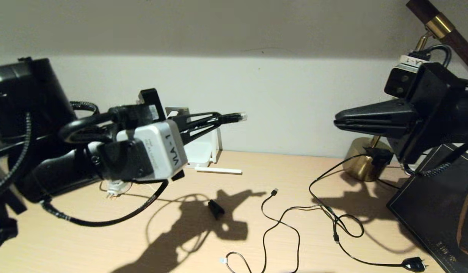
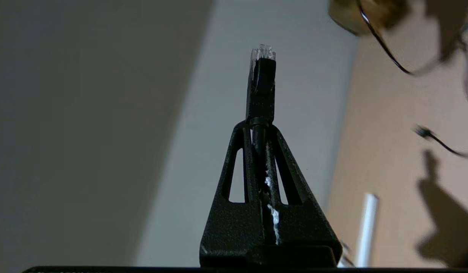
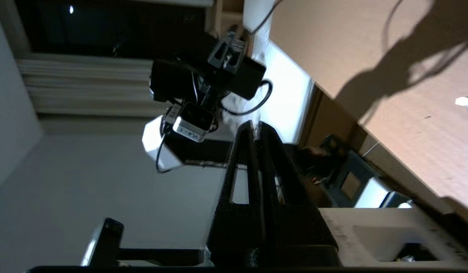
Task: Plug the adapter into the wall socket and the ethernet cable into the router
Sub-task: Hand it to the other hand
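My left gripper (image 1: 220,120) is raised over the left of the desk and is shut on the ethernet cable (image 1: 234,117). The cable's clear connector (image 2: 262,57) sticks out past the fingertips and points along the back wall. The white router (image 1: 201,151) stands against the wall below and behind that gripper, with one antenna (image 1: 219,170) lying flat on the desk. A corner of the grey wall socket (image 1: 178,111) peeks out behind the left arm. My right gripper (image 1: 335,117) hovers high on the right, shut with nothing in it. The adapter lies on the desk, partly hidden by the left arm.
A thin black USB cable (image 1: 274,192) and a black cord with a chunky plug (image 1: 414,263) snake across the desk's middle and right. A brass lamp base (image 1: 361,161) and a dark box (image 1: 435,204) stand on the right. A small black piece (image 1: 215,208) lies mid-desk.
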{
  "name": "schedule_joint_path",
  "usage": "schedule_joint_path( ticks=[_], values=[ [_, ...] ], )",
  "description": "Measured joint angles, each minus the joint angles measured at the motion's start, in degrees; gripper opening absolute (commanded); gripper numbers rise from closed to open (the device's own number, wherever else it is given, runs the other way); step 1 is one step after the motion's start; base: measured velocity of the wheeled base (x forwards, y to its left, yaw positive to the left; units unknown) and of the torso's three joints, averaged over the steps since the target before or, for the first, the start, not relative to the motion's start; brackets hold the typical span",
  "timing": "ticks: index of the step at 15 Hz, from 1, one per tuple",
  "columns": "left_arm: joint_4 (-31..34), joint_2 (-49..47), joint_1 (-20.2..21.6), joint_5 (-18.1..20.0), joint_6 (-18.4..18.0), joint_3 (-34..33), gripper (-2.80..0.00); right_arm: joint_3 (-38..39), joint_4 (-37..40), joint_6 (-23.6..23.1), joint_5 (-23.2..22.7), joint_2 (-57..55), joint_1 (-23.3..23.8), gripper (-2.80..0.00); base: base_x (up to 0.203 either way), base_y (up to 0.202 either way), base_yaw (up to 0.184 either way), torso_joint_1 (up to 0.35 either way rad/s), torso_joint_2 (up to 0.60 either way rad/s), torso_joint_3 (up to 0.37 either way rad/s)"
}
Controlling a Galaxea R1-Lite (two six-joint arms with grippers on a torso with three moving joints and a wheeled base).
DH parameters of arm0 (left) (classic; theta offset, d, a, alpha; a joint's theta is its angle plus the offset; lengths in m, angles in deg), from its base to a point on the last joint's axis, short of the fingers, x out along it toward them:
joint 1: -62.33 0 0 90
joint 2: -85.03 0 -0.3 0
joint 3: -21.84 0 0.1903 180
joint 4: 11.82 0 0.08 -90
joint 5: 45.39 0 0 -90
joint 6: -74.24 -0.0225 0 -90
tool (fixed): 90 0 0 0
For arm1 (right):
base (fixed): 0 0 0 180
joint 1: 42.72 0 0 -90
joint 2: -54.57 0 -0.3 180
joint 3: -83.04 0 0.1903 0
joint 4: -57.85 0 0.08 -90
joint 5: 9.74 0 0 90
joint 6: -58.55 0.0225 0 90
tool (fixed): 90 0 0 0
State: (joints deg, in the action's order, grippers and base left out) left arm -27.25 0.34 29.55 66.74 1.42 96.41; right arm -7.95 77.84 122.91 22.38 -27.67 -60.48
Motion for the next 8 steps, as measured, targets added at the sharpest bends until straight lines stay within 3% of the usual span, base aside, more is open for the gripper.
schedule_joint_path(
  ticks=[2,8],
  values=[
    [-3.3,-2.8,-0.8,1.6,-1.4,3.2,-2.80,-3.6,0.0,2.0,-0.1,-3.4,-1.4,0.00,0.000,0.000,0.000,0.000,0.00,0.000],
    [-5.3,-6.8,-2.1,5.1,-6.0,8.1,-2.80,-7.7,-0.9,8.0,-3.4,-6.4,-3.2,0.00,0.000,0.000,0.000,0.000,0.00,0.000]
  ],
)
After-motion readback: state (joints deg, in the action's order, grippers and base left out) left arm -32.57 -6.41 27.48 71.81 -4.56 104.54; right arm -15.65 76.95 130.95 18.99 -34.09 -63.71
